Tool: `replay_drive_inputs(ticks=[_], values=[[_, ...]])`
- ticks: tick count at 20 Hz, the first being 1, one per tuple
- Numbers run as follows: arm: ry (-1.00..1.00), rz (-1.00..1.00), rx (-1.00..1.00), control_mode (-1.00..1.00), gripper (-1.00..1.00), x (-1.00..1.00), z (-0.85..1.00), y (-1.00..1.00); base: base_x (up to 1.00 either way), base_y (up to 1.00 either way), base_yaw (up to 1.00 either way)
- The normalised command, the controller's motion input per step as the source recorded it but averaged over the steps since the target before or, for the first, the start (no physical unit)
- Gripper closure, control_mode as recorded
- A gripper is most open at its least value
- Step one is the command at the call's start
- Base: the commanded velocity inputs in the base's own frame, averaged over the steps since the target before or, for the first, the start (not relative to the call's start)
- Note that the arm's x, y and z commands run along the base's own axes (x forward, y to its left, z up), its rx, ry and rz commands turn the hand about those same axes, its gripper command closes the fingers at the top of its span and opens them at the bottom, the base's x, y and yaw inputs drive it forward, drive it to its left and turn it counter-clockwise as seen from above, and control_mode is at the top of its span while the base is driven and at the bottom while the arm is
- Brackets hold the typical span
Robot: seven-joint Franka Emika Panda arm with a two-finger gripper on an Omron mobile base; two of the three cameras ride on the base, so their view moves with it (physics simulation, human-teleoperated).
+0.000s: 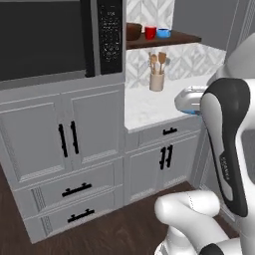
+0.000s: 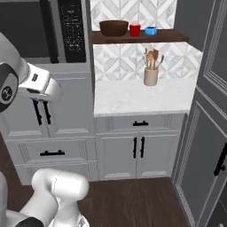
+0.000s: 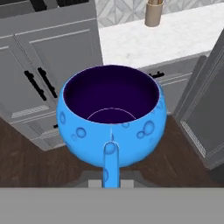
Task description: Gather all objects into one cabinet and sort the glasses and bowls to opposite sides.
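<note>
In the hand view a glossy bright-blue mug (image 3: pixel 112 116) with a short handle sits right in front of my gripper (image 3: pixel 111 180), which is shut on that handle. The mug is upright, hanging over the dark floor in front of the grey cabinets. In the left base view my hand (image 1: pixel 191 99) hovers by the counter's right end, with a sliver of the blue mug (image 1: pixel 191 111) under it. On the dark-brown shelf board (image 1: pixel 174 39) (image 2: pixel 170 36) stand the large brown bowl (image 1: pixel 133 31) (image 2: pixel 114 27), the red cup (image 1: pixel 150 32) (image 2: pixel 135 30) and a small blue bowl (image 1: pixel 163 33) (image 2: pixel 150 30), left to right.
A beige utensil holder (image 1: pixel 157 79) (image 2: pixel 151 75) (image 3: pixel 154 15) stands at the back of the white counter (image 1: pixel 144 109) (image 2: pixel 133 95). Grey door cabinets and drawers (image 1: pixel 94 129) lie below. A black microwave (image 1: pixel 45 35) hangs to the left and a tall grey cabinet (image 2: pixel 208 111) flanks the right.
</note>
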Motion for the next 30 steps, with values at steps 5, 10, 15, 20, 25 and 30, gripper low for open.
replay_drive_inputs(ticks=[5,10,15,20,25,30], values=[[0.0,0.0,0.0,1.0,1.0,0.0,0.0,0.0,0.52,-1.0,0.26],[0.0,0.0,0.0,1.0,1.0,0.0,0.0,0.0,0.39,-0.7,0.18],[0.0,0.0,0.0,1.0,1.0,0.0,0.0,0.0,0.75,-0.1,0.37],[0.0,0.0,0.0,1.0,1.0,0.0,0.0,0.0,0.32,-0.7,0.47],[0.0,0.0,0.0,1.0,1.0,0.0,0.0,0.0,0.01,-0.97,0.26],[0.0,0.0,0.0,1.0,1.0,0.0,0.0,0.0,0.99,-0.1,-0.01]])
